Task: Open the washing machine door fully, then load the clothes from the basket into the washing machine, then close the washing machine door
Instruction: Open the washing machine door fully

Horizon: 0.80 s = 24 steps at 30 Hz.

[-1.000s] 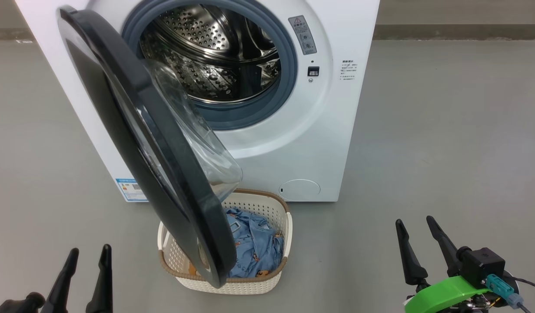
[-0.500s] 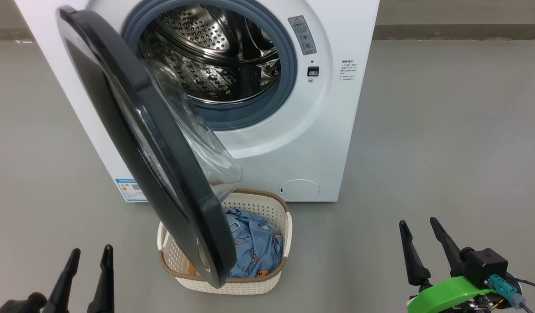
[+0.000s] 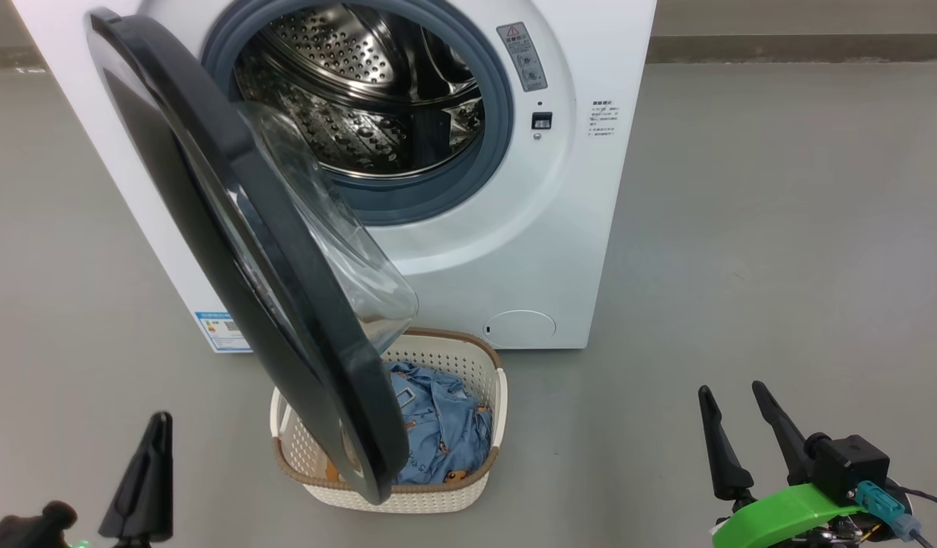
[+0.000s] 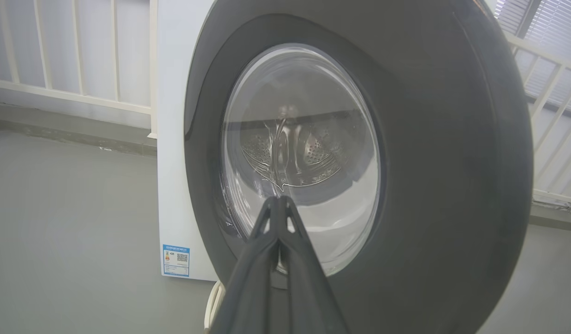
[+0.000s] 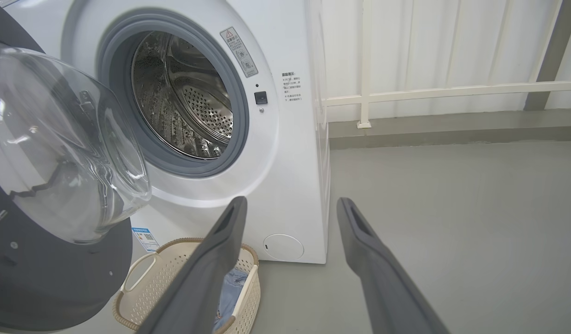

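**Q:** Which parts are hidden or cut off in the head view?

**A:** The washing machine door (image 3: 186,175) is swung out and seen nearly edge-on. It overlaps the left half of the basket (image 3: 430,498) and part of the clothes (image 3: 438,426) lying in it. The blue fabric shows to the right of the door's lower edge. The basket stands on the floor (image 3: 742,228) just in front of the washing machine (image 3: 575,190), whose top is cut by the upper border. The door also covers one corner of the energy label (image 3: 221,331).

**Q:** And in the wrist views?

**A:** In the left wrist view, the drum is legible only as a distorted patch through the glass window (image 4: 299,116). In the right wrist view, one of the gripper's own fingers crosses the basket and conceals most of the clothes.

**Q:** How are the arms posed?

**A:** The left gripper (image 3: 161,418) is low at lower left, its body cut by the bottom border. Its fingers are pressed together on nothing and point at the door's outer face without touching it. The right gripper (image 3: 731,390) is at lower right, well apart from the basket, with fingers spread and nothing between them.
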Tool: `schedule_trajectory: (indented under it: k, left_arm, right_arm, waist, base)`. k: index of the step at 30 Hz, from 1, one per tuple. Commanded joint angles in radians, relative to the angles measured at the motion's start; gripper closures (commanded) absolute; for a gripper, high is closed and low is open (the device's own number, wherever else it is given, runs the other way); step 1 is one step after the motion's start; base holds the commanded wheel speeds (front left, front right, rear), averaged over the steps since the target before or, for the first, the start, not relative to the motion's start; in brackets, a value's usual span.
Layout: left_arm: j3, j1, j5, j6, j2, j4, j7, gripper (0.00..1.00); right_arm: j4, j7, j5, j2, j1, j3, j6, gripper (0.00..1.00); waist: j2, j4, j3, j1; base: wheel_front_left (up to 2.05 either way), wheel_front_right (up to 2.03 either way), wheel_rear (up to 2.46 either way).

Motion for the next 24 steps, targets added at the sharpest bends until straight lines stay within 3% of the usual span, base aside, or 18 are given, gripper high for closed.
schedule_trajectory:
  k: [1, 13, 24]
  left_arm:
    - [0.043, -0.054, 0.003, -0.005, 0.018, -0.049, -0.007, 1.00]
    - [0.026, -0.126, 0.005, 0.007, 0.007, -0.328, 0.037, 1.00]
    - [-0.133, -0.165, 0.015, 0.009, -0.035, -0.507, 0.157, 1.00]
  right_arm:
    - [-0.025, -0.012, 0.005, -0.007, -0.038, 0.028, 0.006, 0.00]
    - [-0.018, -0.012, 0.028, -0.007, -0.043, 0.042, 0.006, 0.00]
    - [-0.013, -0.012, 0.039, -0.007, -0.058, 0.069, 0.006, 0.00]
  waist:
    - [0.0000, 0.000, 0.001, 0.0000]
    - [0.0000, 0.003, -0.003, 0.0000]
    - [0.0000, -0.040, 0.001, 0.0000]
  base:
    - [0.00, 0.00, 0.00]
    - [0.00, 0.00, 0.00]
    - [0.00, 0.00, 0.00]
